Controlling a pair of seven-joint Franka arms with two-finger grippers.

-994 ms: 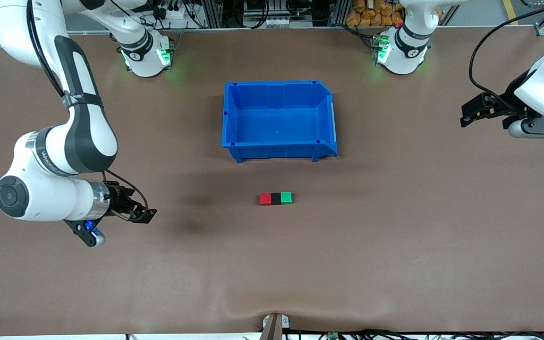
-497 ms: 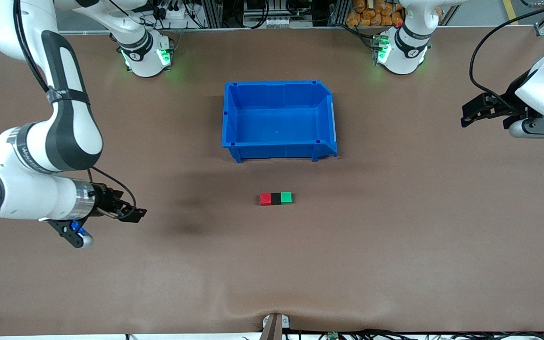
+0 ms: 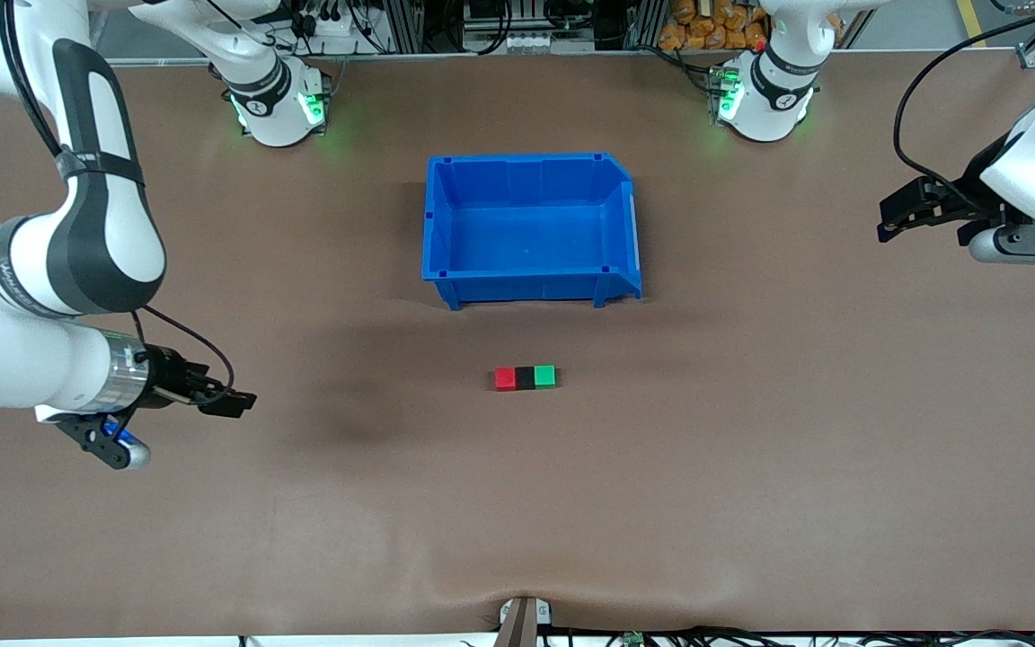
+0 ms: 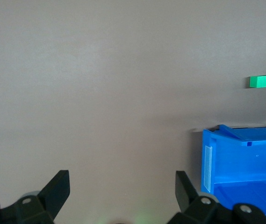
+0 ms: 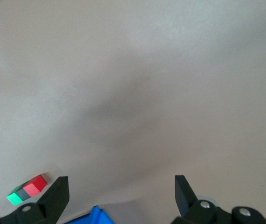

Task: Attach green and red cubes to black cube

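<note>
Sitting empty, blue bin (image 3: 531, 225); red cube (image 3: 505, 378), black cube (image 3: 526, 377), green cube (image 3: 544, 376) joined outside; both pincers spread.

Black cube (image 3: 526, 378) is flanked by red cube (image 3: 505, 379) at 9 o'clock and green cube (image 3: 544, 376) at 3 o'clock (all touching, one row).

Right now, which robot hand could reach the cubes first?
Likely the right hand: open, empty, lower over the table. The left hand, also open, waits farther from the joined red cube, black cube, green cube.
</note>
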